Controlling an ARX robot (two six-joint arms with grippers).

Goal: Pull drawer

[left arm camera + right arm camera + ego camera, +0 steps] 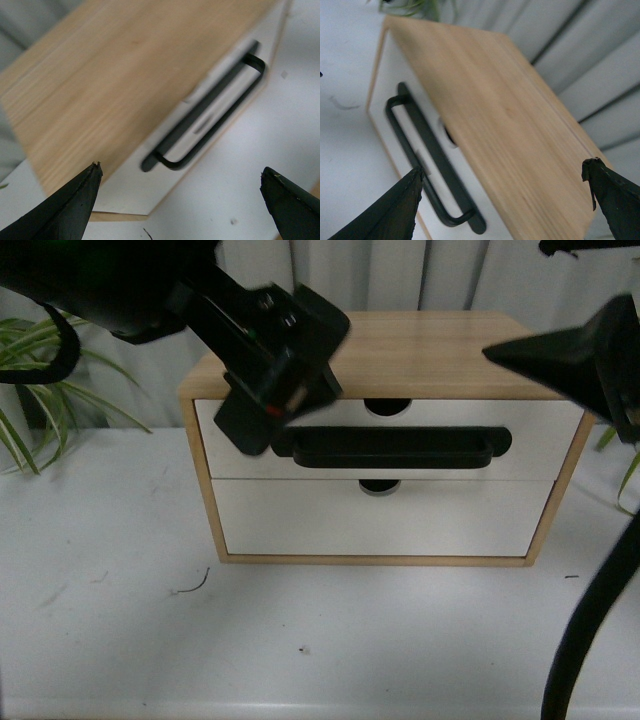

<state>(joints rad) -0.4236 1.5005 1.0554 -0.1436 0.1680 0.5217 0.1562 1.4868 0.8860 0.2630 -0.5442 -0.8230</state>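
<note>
The drawer (pixel 540 435) is the upper one in a small wooden cabinet (pixel 430 350); it has a white front, a long black bar handle (pixel 392 447) and a semicircular notch (pixel 387 407) in its top edge. It looks shut flush. My left gripper (pixel 262 415) hangs open in front of the drawer's left end, just beside the handle. In the left wrist view the gripper (pixel 181 172) frames the handle (pixel 210 115), apart from it. My right gripper (pixel 560 350) hovers open above the cabinet's right end. Its wrist view shows the gripper (pixel 504 170) over the top board, the handle (pixel 427 165) below.
A plain white lower drawer (pixel 375 525) without a handle sits under the upper one. The cabinet stands on a white table (pixel 300 640) before a grey curtain. Plant leaves (pixel 30 370) reach in at the left. A black cable (pixel 590 620) hangs at the right.
</note>
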